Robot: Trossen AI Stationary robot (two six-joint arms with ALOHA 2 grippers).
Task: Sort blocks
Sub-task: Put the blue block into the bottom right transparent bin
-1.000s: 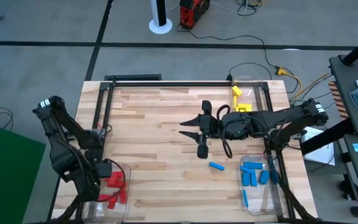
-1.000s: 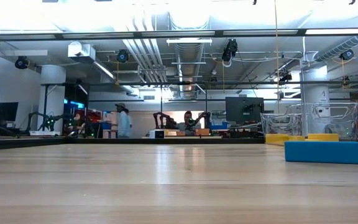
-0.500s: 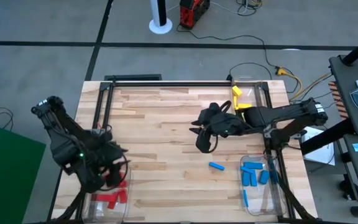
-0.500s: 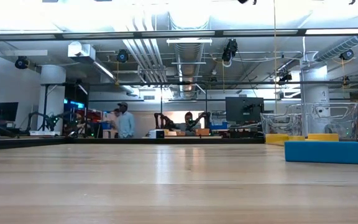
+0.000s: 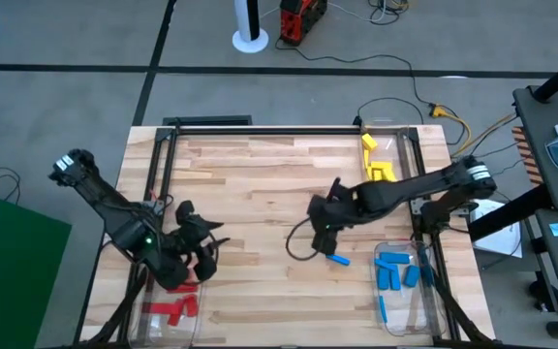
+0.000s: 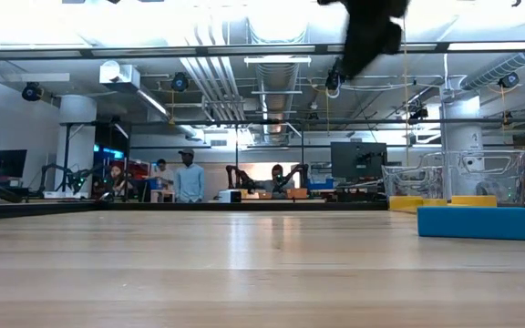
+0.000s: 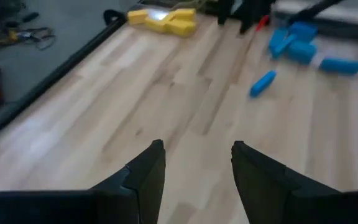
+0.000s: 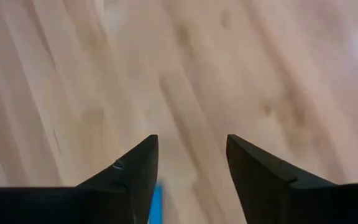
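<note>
Overhead, the right gripper [image 5: 324,233], fingers apart and empty, hangs at centre-right just above a lone blue block [image 5: 336,259] on the wooden table [image 5: 250,184]. Lower left, the left gripper [image 5: 201,254], also spread, sits beside the red blocks [image 5: 172,310]. Yellow blocks [image 5: 374,160] lie upper right, more blue blocks [image 5: 395,271] lower right.

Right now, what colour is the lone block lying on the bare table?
Blue, clearest in the high view.

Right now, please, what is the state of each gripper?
Left gripper: open, holding nothing, beside the bin of red blocks.
Right gripper: open, empty, just above the loose blue block.
</note>
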